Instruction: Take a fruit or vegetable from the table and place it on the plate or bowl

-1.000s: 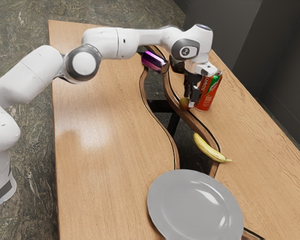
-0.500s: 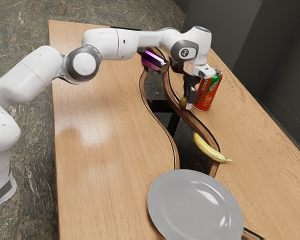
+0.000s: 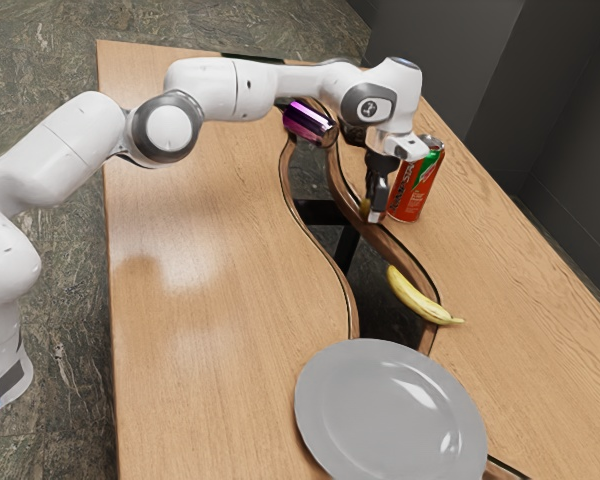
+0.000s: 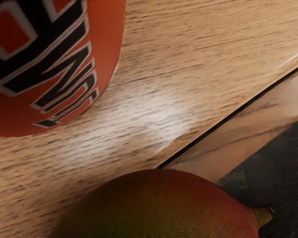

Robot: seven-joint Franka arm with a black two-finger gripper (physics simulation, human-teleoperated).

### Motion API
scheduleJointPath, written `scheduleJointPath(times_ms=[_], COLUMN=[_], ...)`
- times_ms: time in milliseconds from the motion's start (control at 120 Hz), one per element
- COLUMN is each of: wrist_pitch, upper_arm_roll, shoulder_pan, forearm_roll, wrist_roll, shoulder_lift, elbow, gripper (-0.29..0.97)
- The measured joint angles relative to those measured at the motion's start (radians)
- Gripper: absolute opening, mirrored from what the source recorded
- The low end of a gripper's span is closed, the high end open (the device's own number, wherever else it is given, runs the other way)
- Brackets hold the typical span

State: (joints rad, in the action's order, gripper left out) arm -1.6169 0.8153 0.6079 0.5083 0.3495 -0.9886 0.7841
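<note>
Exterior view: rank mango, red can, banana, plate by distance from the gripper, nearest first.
1. Mango, directly under the gripper.
2. Red can, just beside it, toward the exterior view's right.
3. Banana, farther down toward the view's bottom.
4. Plate, at the view's bottom edge.

Mango (image 4: 159,208): red skin shading to green, stem nub visible, lay on the table (image 3: 210,300) edge directly under my gripper (image 3: 374,207). Banana (image 3: 420,297): yellow, lay flat between mango and plate. Plate (image 3: 390,410): grey, round, lying flat.

Red can (image 3: 416,180) stands upright; purple can (image 3: 307,121) lies on its side.
</note>
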Motion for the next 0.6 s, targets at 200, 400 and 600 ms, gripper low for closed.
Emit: scheduleJointPath(times_ms=[200, 400, 600], wrist_pitch=[0.079, 0.276, 0.41], upper_arm_roll=[0.014, 0.366, 0.654], shoulder_pan=[-0.064, -0.204, -0.231], forearm_roll=[0.018, 0.242, 0.438], wrist_roll=[-0.033, -0.114, -0.233], shoulder_lift=[0.12, 0.247, 0.251], elbow=[-0.001, 0.037, 0.226], gripper=[0.3, 0.36, 0.34])
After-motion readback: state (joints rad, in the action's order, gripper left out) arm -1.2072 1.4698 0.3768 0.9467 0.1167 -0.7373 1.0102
